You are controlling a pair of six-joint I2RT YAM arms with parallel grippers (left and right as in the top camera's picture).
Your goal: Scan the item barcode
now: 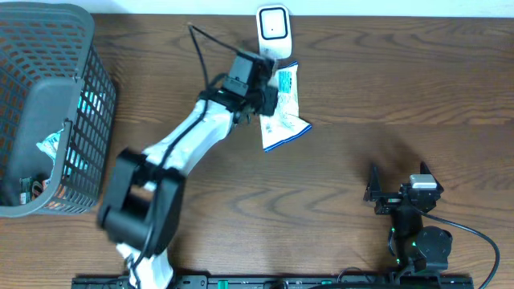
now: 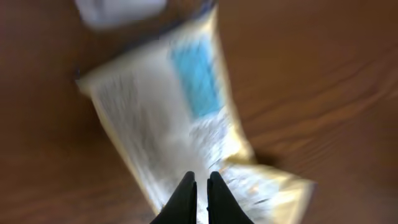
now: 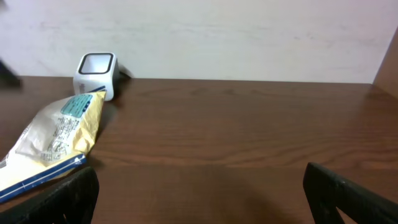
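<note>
Gripping packet [image 1: 287, 124], scanner [image 1: 273, 28] just beside — basket [image 1: 95, 104] well apart

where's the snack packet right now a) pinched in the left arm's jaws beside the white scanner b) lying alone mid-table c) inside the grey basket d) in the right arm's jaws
a: the left arm's jaws are shut on the snack packet right beside the white scanner; the right jaws are open and empty.

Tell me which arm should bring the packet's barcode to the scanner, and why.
Left. The left pincer is shut on the snack packet right beside the scanner; the right pincer stands open and empty, well away across the table.
</note>
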